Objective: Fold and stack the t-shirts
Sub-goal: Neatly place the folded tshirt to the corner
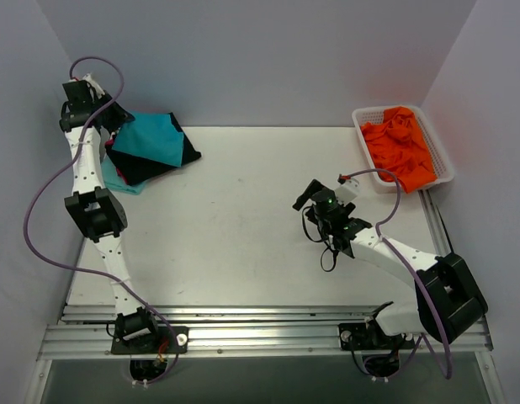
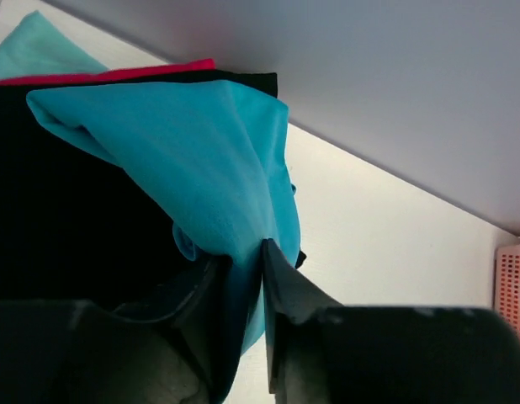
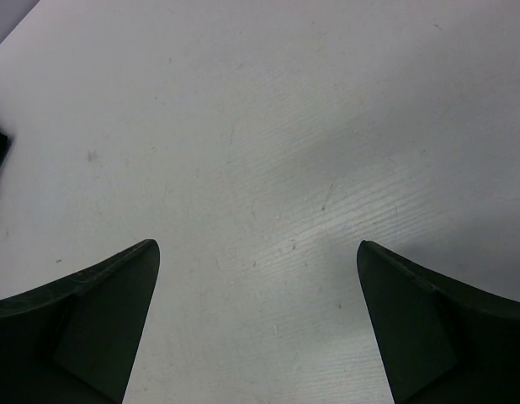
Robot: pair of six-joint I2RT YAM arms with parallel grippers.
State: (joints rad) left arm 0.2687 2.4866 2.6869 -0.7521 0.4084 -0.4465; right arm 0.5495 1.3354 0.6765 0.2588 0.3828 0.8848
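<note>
A folded teal t-shirt (image 1: 152,139) lies on top of a black t-shirt (image 1: 142,167) at the table's far left, with a paler teal shirt (image 1: 121,180) under them. My left gripper (image 1: 117,118) is shut on the teal shirt's edge (image 2: 205,160) at the stack's far left corner. In the left wrist view the cloth runs pinched between the fingers (image 2: 281,278), and a thin red edge (image 2: 117,73) shows beneath the black shirt (image 2: 66,219). My right gripper (image 1: 309,195) is open and empty over bare table at centre right; its fingertips (image 3: 130,278) stand wide apart. Bright orange t-shirts (image 1: 401,147) are crumpled in the basket.
The white mesh basket (image 1: 443,151) stands at the table's far right corner; its edge shows in the left wrist view (image 2: 514,290). Grey walls enclose the table on the left, back and right. Bare white table (image 1: 252,227) lies between the stack and the basket.
</note>
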